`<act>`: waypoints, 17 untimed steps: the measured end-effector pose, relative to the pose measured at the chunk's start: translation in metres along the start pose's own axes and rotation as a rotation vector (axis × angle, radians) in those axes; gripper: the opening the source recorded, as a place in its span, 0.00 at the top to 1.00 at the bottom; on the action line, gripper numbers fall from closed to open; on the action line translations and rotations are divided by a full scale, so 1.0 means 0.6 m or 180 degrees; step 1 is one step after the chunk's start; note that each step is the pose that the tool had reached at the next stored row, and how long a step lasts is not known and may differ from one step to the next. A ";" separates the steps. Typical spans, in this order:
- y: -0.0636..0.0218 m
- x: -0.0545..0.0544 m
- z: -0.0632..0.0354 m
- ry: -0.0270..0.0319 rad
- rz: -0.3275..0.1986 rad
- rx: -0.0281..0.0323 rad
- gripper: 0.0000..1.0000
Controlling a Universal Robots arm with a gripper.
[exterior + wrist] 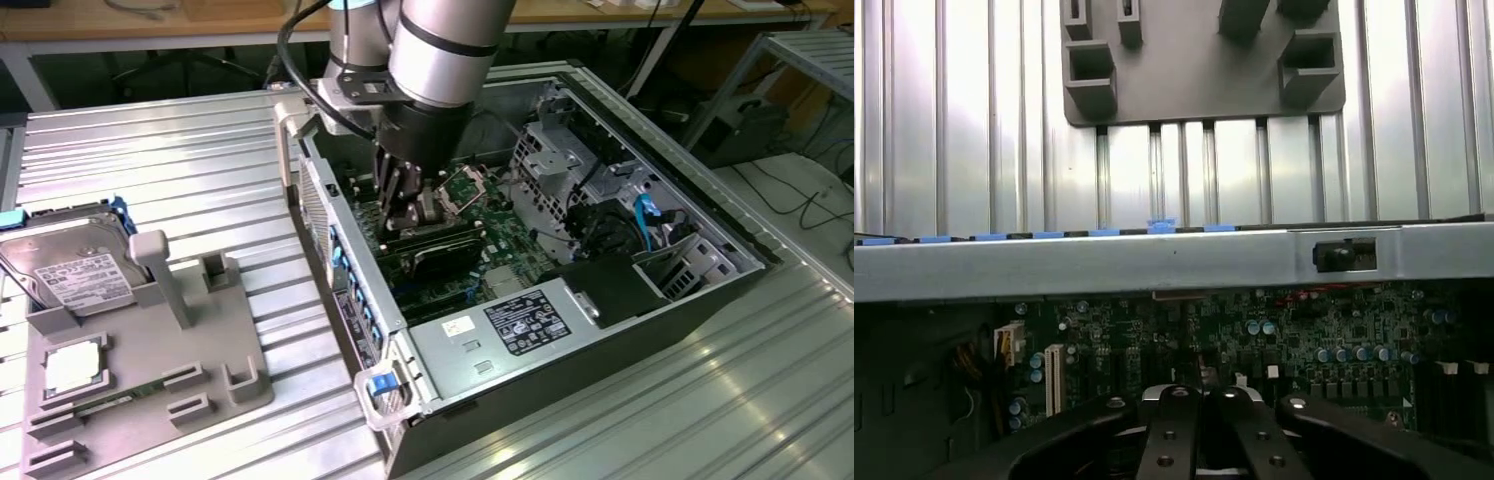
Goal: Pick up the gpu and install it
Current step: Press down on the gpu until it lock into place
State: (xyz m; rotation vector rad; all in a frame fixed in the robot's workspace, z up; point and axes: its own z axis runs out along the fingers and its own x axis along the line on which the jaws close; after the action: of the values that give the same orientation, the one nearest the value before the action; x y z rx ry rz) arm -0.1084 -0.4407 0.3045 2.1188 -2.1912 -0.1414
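Most of the task appears done: the gpu (430, 243), a dark flat card, is seen lying low inside the open computer case (694, 300), over the motherboard (1254, 335). The end effector (400, 205) is pressed together just above it; seating cannot be confirmed.

Claw (404, 228) inside computer case (694, 300)

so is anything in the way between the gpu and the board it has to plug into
Nothing visible does. The gpu is already down inside the open case, low against the motherboard, with the shut gripper right above it. The slot itself is hidden under the card.
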 end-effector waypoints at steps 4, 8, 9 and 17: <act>0.005 -0.006 0.003 0.0009 0.0001 -0.0006 0.89; 0.014 -0.011 0.007 0.0013 0.0002 -0.0009 0.89; 0.019 -0.015 0.009 0.0032 0.0004 -0.0014 0.89; 0.025 -0.021 0.012 0.0050 0.0006 -0.0035 0.89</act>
State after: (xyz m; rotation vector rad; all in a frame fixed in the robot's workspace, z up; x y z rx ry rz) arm -0.1238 -0.4275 0.2994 2.1048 -2.1787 -0.1358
